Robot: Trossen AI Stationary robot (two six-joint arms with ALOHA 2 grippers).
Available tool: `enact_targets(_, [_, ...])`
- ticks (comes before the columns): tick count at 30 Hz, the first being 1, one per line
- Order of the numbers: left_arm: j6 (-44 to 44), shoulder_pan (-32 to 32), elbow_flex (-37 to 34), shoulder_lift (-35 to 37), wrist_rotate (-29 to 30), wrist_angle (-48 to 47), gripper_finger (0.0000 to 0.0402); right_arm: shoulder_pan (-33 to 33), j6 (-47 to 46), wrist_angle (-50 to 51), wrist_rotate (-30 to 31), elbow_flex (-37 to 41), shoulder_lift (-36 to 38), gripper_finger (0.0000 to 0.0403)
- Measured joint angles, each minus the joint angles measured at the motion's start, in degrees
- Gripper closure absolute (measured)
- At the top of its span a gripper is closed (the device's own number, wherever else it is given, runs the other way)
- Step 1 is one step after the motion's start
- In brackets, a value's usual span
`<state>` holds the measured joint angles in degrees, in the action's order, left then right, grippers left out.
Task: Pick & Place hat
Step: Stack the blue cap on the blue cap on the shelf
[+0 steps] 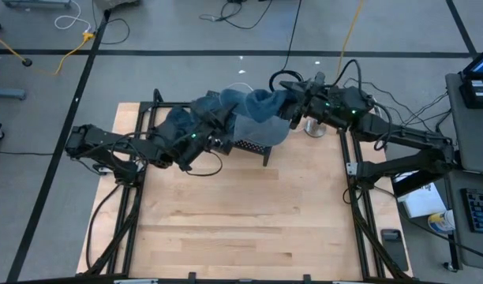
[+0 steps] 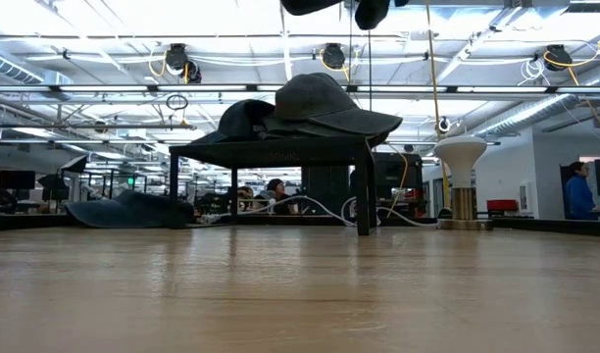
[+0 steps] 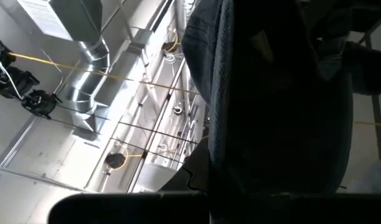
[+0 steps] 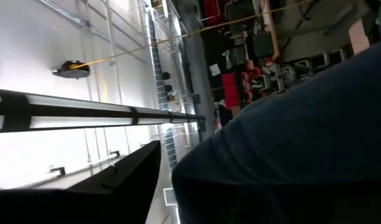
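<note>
My left gripper [image 1: 212,136] is up against the blue hat [image 1: 253,114] from the left side, my right gripper [image 1: 298,106] from the right, and the left one is clamped shut while the right one is still apart. The hat is held in the air high above the small black stand [image 1: 256,147] at the back of the wooden surface [image 1: 241,221]. In the low view there are 2 hats on that stand, plus a white mushroom-shaped post [image 2: 461,181] off beside it.

Wood table [image 1: 241,229] w/ small black stand [image 2: 271,152], white post [image 2: 461,186], dark hat [image 2: 128,209].
</note>
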<state>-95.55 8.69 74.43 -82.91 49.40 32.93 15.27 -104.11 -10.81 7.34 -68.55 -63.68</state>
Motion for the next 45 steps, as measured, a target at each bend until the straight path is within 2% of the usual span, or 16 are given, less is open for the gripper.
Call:
enact_targets(2, [0.1, 0.1, 0.0, 0.0, 0.6, -0.2, 0.0394, 0.0, 0.5, -1.2, -0.1, 0.0, -0.3, 0.0156])
enact_targets(4, [0.2, 0.1, 0.0, 0.0, 1.4, -0.2, 0.0394, 0.0, 1.9, -1.8, -0.1, 0.0, -0.2, 0.0196])
enact_targets(9, [0.3, -0.1, 0.0, 0.0, 4.2, -0.2, 0.0392, -0.5, 7.4, -1.6, 0.1, 0.0, 0.0, 0.035])
enact_targets(11, [1.3, -0.7, 0.0, 0.0, 5.9, -0.2, 0.0388, -0.9, 11.6, -2.0, 0.1, 0.0, 0.1, 0.0388])
enact_targets(15, [8.0, -2.4, 0.0, 0.0, 12.4, -0.3, 0.0385, -1.1, 17.0, -6.2, -0.1, 0.0, 0.0, 0.0398])
enact_targets(18, [18.4, -3.5, 0.0, 0.0, 17.8, -0.4, 0.0384, -0.2, 23.8, -11.9, -1.6, 0.0, 0.1, 0.0399])
enact_targets(26, [40.1, -2.6, 0.0, 0.0, 23.7, -6.4, 0.0382, 5.4, 30.4, -15.1, -10.6, 0.1, -0.2, 0.0401])
enact_targets(31, [55.7, -0.9, 0.0, 0.0, 23.6, -13.7, 0.0381, 9.0, 32.8, -18.3, -14.6, 0.1, -1.1, 0.0402])
enact_targets(34, [60.8, 0.8, 0.0, 0.0, 20.8, -17.6, 0.0381, 10.5, 32.6, -22.6, -17.6, -0.6, -2.8, 0.0402])
enact_targets(39, [64.4, 3.0, 0.0, 0.1, 11.5, -20.7, 0.0376, 11.7, 32.6, -25.6, -23.4, -5.5, -6.3, 0.0402])
enact_targets(42, [64.8, 3.4, 0.0, 0.2, 11.4, -20.4, 0.0352, 11.8, 30.5, -25.4, -25.7, -7.8, -8.1, 0.0402])
enact_targets(45, [64.7, 3.4, -0.2, 0.7, 12.3, -20.4, 0.031, 11.7, 29.9, -26.2, -26.1, -9.0, -9.0, 0.0402])
